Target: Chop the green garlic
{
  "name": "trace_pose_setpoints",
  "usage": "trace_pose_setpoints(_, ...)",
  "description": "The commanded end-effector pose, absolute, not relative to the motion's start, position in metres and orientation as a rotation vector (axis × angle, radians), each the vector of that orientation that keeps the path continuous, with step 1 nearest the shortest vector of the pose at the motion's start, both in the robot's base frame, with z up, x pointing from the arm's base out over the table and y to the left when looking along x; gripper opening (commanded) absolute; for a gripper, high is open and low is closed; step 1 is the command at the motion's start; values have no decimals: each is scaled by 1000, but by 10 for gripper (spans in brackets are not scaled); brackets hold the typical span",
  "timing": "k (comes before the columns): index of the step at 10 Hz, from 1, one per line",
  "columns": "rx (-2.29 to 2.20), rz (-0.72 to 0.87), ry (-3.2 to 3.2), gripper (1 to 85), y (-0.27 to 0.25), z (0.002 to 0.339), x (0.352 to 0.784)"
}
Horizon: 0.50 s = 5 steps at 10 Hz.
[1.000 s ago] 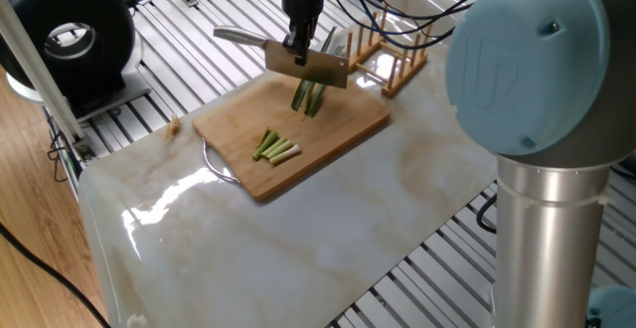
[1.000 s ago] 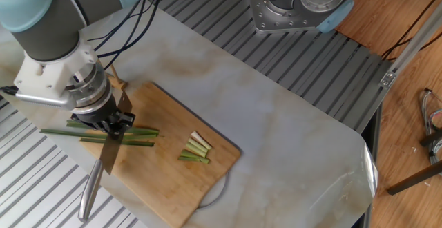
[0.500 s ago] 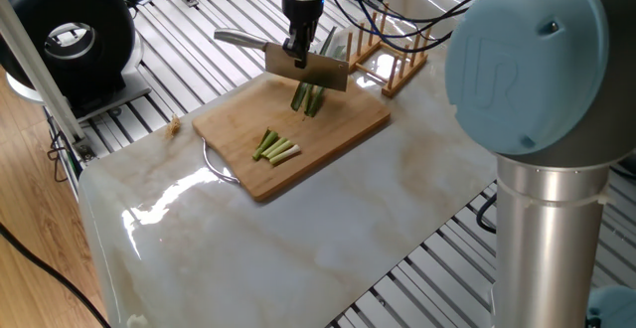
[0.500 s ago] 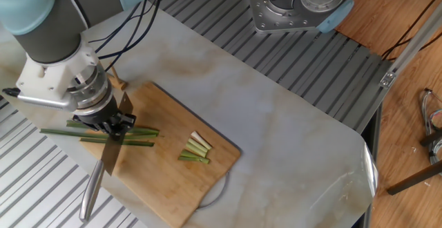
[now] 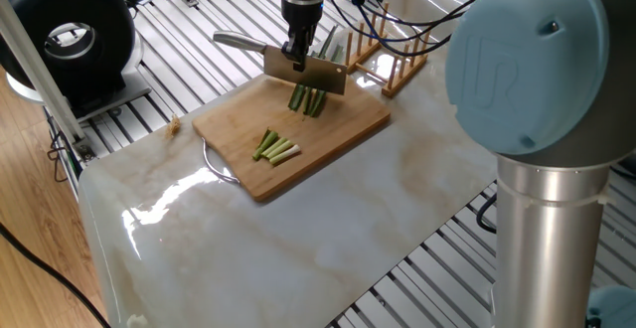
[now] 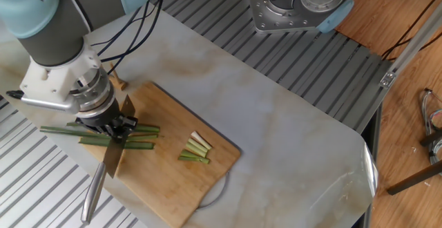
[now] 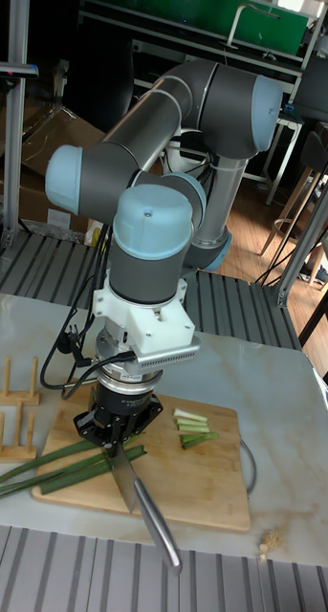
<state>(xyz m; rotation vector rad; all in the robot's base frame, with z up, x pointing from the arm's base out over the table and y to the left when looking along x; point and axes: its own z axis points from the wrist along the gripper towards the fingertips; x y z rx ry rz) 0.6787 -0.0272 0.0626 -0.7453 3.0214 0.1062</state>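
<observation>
Long green garlic stalks (image 6: 141,136) (image 5: 310,100) (image 7: 63,469) lie across the far end of the wooden cutting board (image 5: 338,134) (image 6: 166,186) (image 7: 207,497). Several short cut pieces (image 5: 276,149) (image 6: 195,150) (image 7: 194,427) rest mid-board. My gripper (image 5: 296,52) (image 6: 110,126) (image 7: 117,435) is shut on a knife (image 5: 306,69) (image 6: 114,155) (image 7: 137,492). The blade rests on the stalks, and the metal handle (image 6: 91,193) sticks out sideways.
A wooden peg rack (image 5: 390,62) (image 7: 12,402) stands just beyond the board's far end. A black round device (image 5: 70,35) sits off the marble table's corner. My own arm looms at the right. A small crumb (image 5: 175,124) lies on the table near the board.
The knife and gripper have come down a touch. The garlic and cut pieces have not moved.
</observation>
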Motion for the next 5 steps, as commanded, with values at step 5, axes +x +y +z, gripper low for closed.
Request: trace_pose_setpoints(5, -737, 95, 3001, 13, -30, 59, 681)
